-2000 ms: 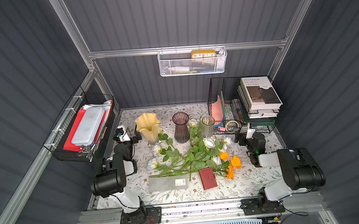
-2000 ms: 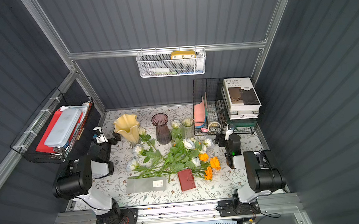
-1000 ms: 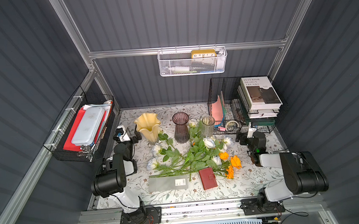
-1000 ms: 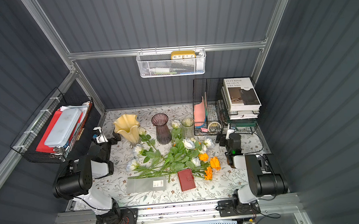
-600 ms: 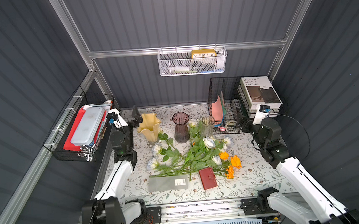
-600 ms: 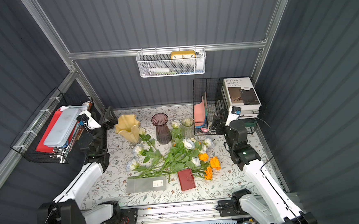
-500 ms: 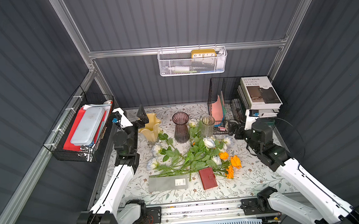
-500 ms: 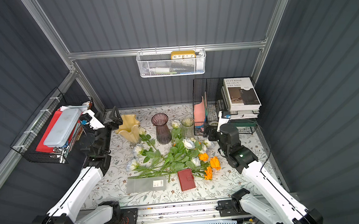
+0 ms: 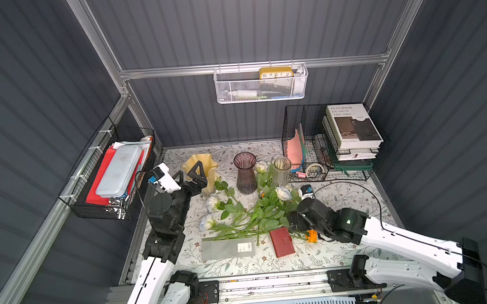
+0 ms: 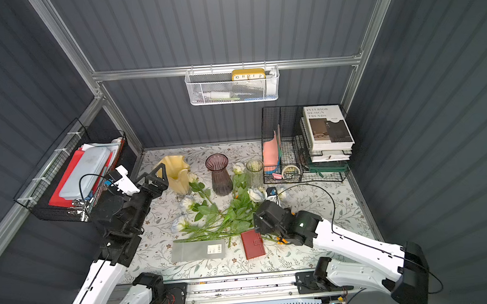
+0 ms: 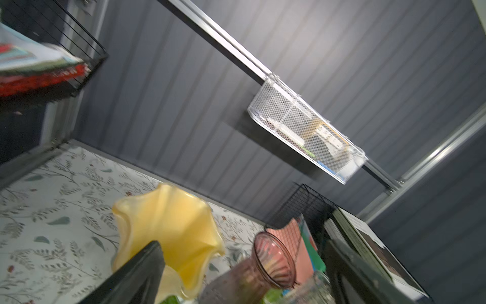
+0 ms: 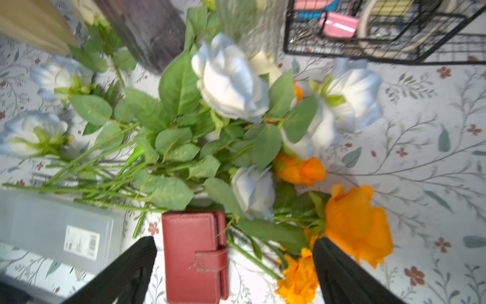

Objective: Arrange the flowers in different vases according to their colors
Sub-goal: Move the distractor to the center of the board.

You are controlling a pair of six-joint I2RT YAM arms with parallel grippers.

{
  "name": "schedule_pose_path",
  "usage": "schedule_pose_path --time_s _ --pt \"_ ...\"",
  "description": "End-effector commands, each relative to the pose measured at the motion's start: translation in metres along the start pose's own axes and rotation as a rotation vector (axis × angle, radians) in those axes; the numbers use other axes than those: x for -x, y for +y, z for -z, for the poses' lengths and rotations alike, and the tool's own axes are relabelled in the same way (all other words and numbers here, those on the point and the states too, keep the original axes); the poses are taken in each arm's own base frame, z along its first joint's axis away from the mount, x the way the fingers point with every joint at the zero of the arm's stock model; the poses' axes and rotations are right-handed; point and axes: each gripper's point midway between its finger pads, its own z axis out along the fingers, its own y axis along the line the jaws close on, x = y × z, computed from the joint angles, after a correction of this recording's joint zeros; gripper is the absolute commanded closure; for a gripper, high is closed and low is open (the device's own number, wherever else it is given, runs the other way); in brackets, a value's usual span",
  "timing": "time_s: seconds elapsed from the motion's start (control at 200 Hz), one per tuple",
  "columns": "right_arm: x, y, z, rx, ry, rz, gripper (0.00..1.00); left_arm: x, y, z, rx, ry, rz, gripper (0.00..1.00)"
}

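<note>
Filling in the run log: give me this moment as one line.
left gripper: open, by yellow vase | right gripper: open, over flowers | purple vase, clear vase: look empty

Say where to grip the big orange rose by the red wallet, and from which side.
Probably take the orange rose by its stem just behind the bloom, not the soft petals. It lies flat on the cloth, so come down from above with the open right pincer, jaws across the stem, clear of the red wallet.
</note>
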Motion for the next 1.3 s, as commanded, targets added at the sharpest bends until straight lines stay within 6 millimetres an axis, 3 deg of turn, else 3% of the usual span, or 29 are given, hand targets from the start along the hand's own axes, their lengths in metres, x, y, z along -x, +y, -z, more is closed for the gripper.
schedule_pose_path --time_s 0.0,0.11,0.22,0.34,0.425,0.555,0.68,0.77,0.881,1.026,1.156,1.296 --pt "-0.023 -0.005 0.008 -0.094 0.052 -0.044 0.02 -0.032 -0.012 0.015 -0.04 0.164 0.106 0.01" --pt "-0.05 -0.009 0.005 -0.153 0.118 -0.049 0.02 -0.063 -0.027 0.016 -0.099 0.268 0.164 0.01" --pt "-0.064 -0.017 0.003 -0.186 0.14 -0.07 0.02 -0.101 -0.05 0.009 -0.109 0.354 0.183 0.01" --pt "-0.071 -0.025 0.003 -0.194 0.15 -0.103 0.02 -0.159 -0.099 0.008 -0.053 0.477 0.118 0.01" --pt "-0.077 -0.027 0.003 -0.199 0.171 -0.109 0.02 -0.21 -0.111 0.02 0.081 0.581 0.046 0.01" --pt "-0.09 -0.025 0.001 -0.218 0.223 -0.087 0.02 -0.292 -0.141 0.051 0.098 0.754 0.05 0.01" --pt "-0.098 -0.021 0.004 -0.238 0.231 -0.068 0.02 -0.341 -0.14 0.081 0.182 0.843 0.13 0.05" --pt "-0.105 -0.018 0.003 -0.23 0.244 -0.069 0.02 -0.355 -0.144 0.094 0.166 0.872 0.21 0.1" --pt "-0.111 -0.015 0.003 -0.222 0.25 -0.067 0.03 -0.363 -0.132 0.104 0.189 0.893 0.276 0.16" --pt "-0.114 -0.018 0.004 -0.227 0.25 -0.069 0.03 -0.356 -0.11 0.112 0.258 0.875 0.294 0.2" --pt "-0.117 -0.024 0.003 -0.236 0.248 -0.086 0.03 -0.352 -0.084 0.121 0.334 0.863 0.386 0.3" --pt "-0.117 -0.023 -0.003 -0.224 0.226 -0.089 0.03 -0.35 -0.074 0.128 0.308 0.874 0.424 0.39"
